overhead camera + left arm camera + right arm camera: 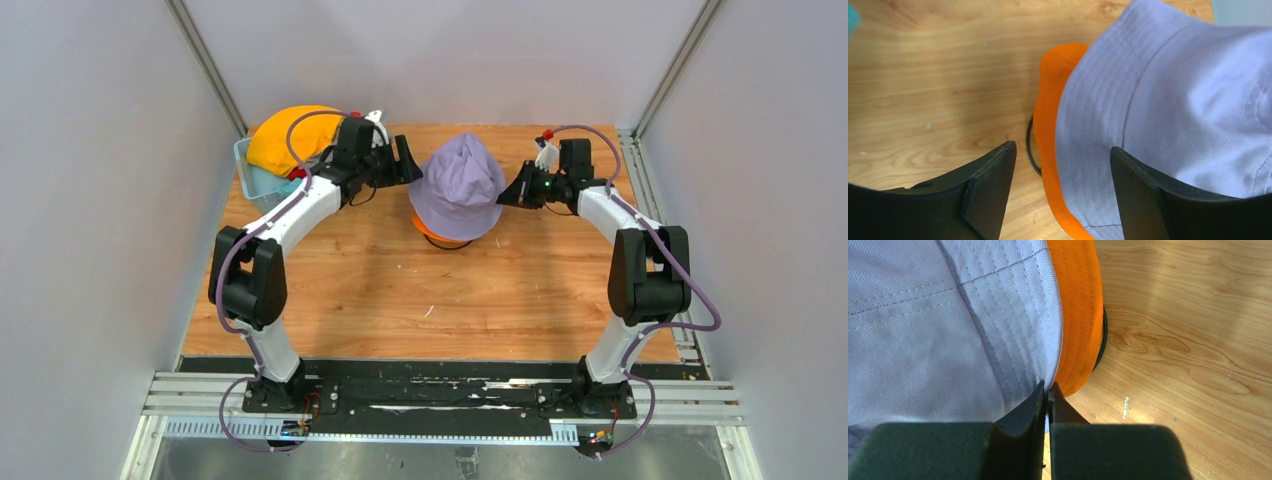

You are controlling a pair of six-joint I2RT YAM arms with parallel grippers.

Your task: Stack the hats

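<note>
Grey panel walls are closing in a wooden desk (400, 290). At its far middle the lavender hat (458, 180) is sitting over the orange hat (428, 232), and both are resting on a black wire stand (1029, 145) whose ring is peeking out under the orange brim. I am reading this as the settling step of the second layer: the lavender hat is on the pile and I am squaring it. The left tool (1063, 148) is hanging released at the lavender brim's left side, jaws standing wide, one finger over bare wood and the other over cloth, gripping nothing. The right tool (1049, 386) is clenched, its tips meeting right at the lavender brim's edge where it overlaps the orange; I cannot tell whether any cloth is caught between them. More hats are waiting at the far left, with a yellow hat (285, 135) topping a light blue basket (250, 185). Next, I am judging, the left tool needs to close on the lavender brim, then both arms need to let go and back clear without dragging the brim, and then the left one needs to reach for the yellow hat.
</note>
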